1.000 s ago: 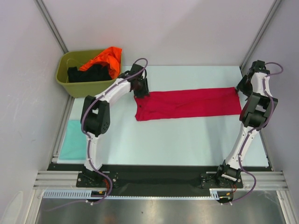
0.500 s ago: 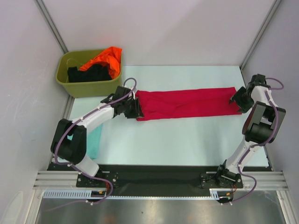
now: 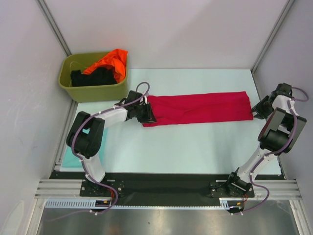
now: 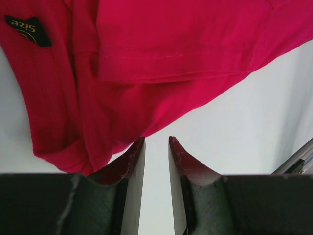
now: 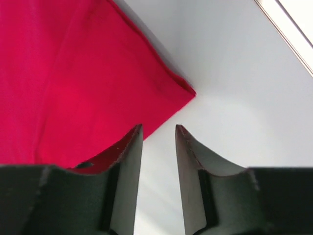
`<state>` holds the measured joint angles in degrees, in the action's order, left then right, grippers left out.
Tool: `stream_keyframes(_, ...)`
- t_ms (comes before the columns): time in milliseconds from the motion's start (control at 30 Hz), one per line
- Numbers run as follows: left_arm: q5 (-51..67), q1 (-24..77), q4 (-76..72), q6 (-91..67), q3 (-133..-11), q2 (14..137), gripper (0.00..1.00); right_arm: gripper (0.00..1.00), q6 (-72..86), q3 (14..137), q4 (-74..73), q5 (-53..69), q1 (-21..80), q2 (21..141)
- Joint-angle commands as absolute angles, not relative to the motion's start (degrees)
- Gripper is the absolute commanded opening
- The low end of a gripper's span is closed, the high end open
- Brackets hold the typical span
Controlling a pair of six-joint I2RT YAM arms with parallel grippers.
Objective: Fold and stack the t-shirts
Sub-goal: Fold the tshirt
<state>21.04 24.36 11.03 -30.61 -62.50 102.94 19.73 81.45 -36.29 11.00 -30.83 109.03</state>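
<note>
The crimson-red t-shirt (image 3: 200, 107) lies on the table as a long strip folded lengthwise. My left gripper (image 3: 149, 115) sits low at its left end. In the left wrist view its jaws (image 4: 156, 141) stand a narrow gap apart over bare table, and the red cloth (image 4: 171, 49) with its size label (image 4: 27, 29) lies just beyond the left finger. My right gripper (image 3: 255, 110) is at the strip's right end. In its wrist view it (image 5: 159, 128) is open and empty, beside the shirt's corner (image 5: 73, 73). A pale teal folded t-shirt (image 3: 72, 160) shows partly behind the left arm.
An olive-green tub (image 3: 90, 90) stands at the back left, holding an orange shirt (image 3: 110, 61) and a black one (image 3: 93, 77). Frame posts and walls close in the table on both sides. A table rail (image 5: 288, 34) runs close to the right gripper.
The left arm swung down from the shirt's upper left corner to its left end. The right gripper slid toward the front of the table at the right end. Both pairs of jaws have narrowed.
</note>
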Motion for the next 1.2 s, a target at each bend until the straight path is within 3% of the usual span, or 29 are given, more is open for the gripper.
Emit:
stream_keyframes(0,23.6,24.5,6.7,-31.1,-65.2,103.9,0.3,0.33,19.3,81.8,-32.3,11.4,-30.6,107.8)
stream_keyframes(67,23.4,24.5,6.2,-31.2,-65.0,103.8,0.3,0.2,19.8,82.2,-31.5,11.9,-30.6,108.7)
stream_keyframes(167,23.4,24.5,7.1,-30.4,-65.4,104.7,0.3,0.1,21.1,83.0,-30.6,12.3,-30.5,110.3)
stream_keyframes(467,21.3,23.1,11.1,-28.6,-67.2,109.0,0.29,0.08,21.6,88.2,-30.6,8.6,-26.1,116.7)
stream_keyframes(767,16.5,21.6,18.5,-26.2,-69.2,113.1,0.28,0.07,17.7,83.5,-35.2,-4.0,-26.4,117.7)
stream_keyframes(1033,14.0,20.7,23.2,-23.1,-70.1,109.0,0.29,0.13,15.9,81.7,-38.4,-8.3,-25.6,110.7)
stream_keyframes(1167,14.2,20.7,25.0,-21.9,-69.7,103.0,0.33,0.37,17.4,89.8,-41.4,-7.7,-19.9,108.8)
